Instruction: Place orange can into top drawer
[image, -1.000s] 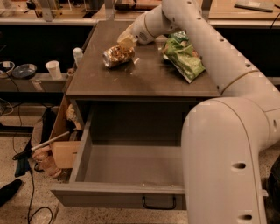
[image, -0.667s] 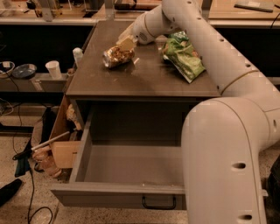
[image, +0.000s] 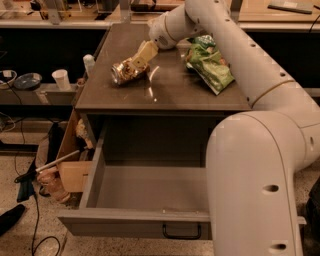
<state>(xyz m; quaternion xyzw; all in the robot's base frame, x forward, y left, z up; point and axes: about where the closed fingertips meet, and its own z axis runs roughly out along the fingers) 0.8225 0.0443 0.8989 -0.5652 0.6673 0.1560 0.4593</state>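
Scanning from the far left: a dark shallow bowl (image: 27, 80) and a white cup (image: 61, 79) on a low shelf, side by side but apart. Closer to the table's left edge, a small white bottle (image: 89, 63), upright. Down on the floor, black cables (image: 31, 220), then an open cardboard box (image: 71, 167) wedged just beside the drawer's left wall, with a pale stick (image: 57, 161) poking out leftward.

Next, the table (image: 165, 97), with a dark brown top. Lying on its side on the left rear part of that top, the orange can (image: 122, 73), silver end turned left and toward the camera. Set against the can's upper right end, the hand (image: 134, 64), beige, slanting down and left from a white wrist. Clenched on the can or only touching it: cannot tell.

Under the table top, the top drawer (image: 150, 195), grey, pulled well out toward the camera, with a black handle (image: 181, 231) on the front panel.

Right of the hand, on the rear right part of the table, a crumpled green bag (image: 211, 67), apart from the can, its upper edge tucked behind the arm. Farthest right and nearest the camera, the bulky white arm (image: 250, 165), hiding the drawer's right end and the table's right front corner.
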